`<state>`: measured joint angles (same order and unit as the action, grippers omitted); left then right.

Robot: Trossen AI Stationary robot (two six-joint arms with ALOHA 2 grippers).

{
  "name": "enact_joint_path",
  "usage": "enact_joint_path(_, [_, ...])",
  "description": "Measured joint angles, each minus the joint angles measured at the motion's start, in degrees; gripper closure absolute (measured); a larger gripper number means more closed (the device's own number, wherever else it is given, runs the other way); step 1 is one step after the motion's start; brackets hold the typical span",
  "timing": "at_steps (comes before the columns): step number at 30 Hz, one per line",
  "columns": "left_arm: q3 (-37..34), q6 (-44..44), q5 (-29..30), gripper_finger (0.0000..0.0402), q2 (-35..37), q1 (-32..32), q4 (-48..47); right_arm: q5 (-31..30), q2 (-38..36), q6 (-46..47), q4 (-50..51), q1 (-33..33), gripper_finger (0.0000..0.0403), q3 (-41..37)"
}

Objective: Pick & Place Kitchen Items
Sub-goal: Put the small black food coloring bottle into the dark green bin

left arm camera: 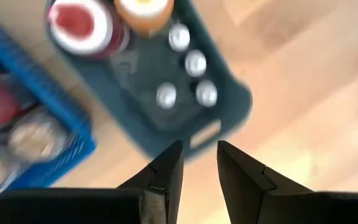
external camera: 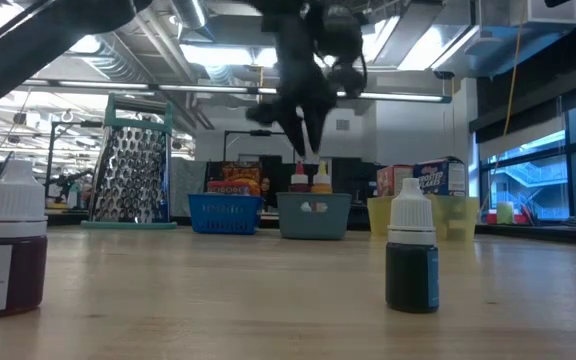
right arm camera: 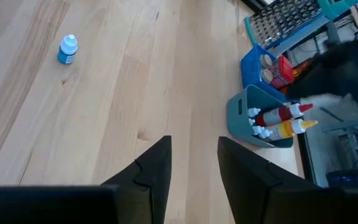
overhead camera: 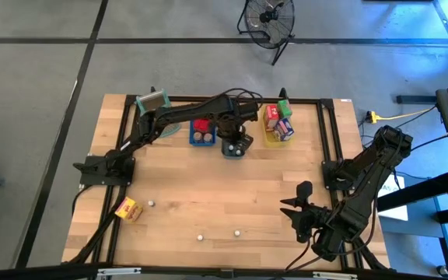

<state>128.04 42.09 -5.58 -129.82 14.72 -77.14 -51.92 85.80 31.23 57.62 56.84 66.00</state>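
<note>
My left gripper [left arm camera: 199, 149] hangs open over the grey tray [left arm camera: 229, 118], pointing down, with nothing between its fingers; in the high view it [overhead camera: 237, 142] sits above that tray [overhead camera: 228, 152]. The tray holds a red-capped bottle [left arm camera: 79, 25], an orange one [left arm camera: 143, 9] and several small white-capped bottles [left arm camera: 194, 62]. My right gripper [right arm camera: 194, 144] waits open at the table's near right [overhead camera: 298, 204]. Three small bottles [overhead camera: 151, 203] [overhead camera: 199, 236] [overhead camera: 237, 232] and a yellow-red carton [overhead camera: 127, 208] stand on the table's near part.
A blue tray [overhead camera: 202, 132] with jars and a red packet stands left of the grey one, and a yellow tray [overhead camera: 278, 128] with cartons stands to its right. A box grater [overhead camera: 152, 101] is at the far left. Bare wood [overhead camera: 208, 183] spreads across the middle.
</note>
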Motion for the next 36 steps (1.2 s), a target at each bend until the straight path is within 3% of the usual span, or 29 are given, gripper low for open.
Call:
enact_joint_path(5, [7.0, -5.3, -0.5, 0.031, 0.2, -4.6, -12.4, 0.3, 0.0, 0.9, 0.0, 0.0, 0.027, 0.0])
enact_joint_path(10, [4.5, -10.5, -6.2, 0.0311, 5.7, -12.0, -13.0, 0.3, 0.0, 1.4, -0.1, 0.0, 0.027, 0.0])
enact_joint_path(16, [4.5, -12.8, -5.6, 0.0314, 11.4, -23.0, -12.9, 0.2, 0.0, 1.4, -0.9, 0.0, 0.027, 0.0])
enact_joint_path(26, [4.5, -19.0, 18.0, 0.0315, 14.3, -39.1, -12.7, -2.1, 0.0, -2.8, -3.9, -1.0, 0.027, 0.0])
enact_joint_path(31, [4.5, -20.9, 21.7, 0.0321, 13.3, -43.8, -12.7, -0.5, 0.0, -2.2, -4.2, -1.4, 0.027, 0.0])
enact_joint_path(36, [4.5, -17.2, 23.9, 0.032, 13.1, -45.0, -12.7, 0.1, 0.0, -1.6, -4.3, -1.3, 0.027, 0.0])
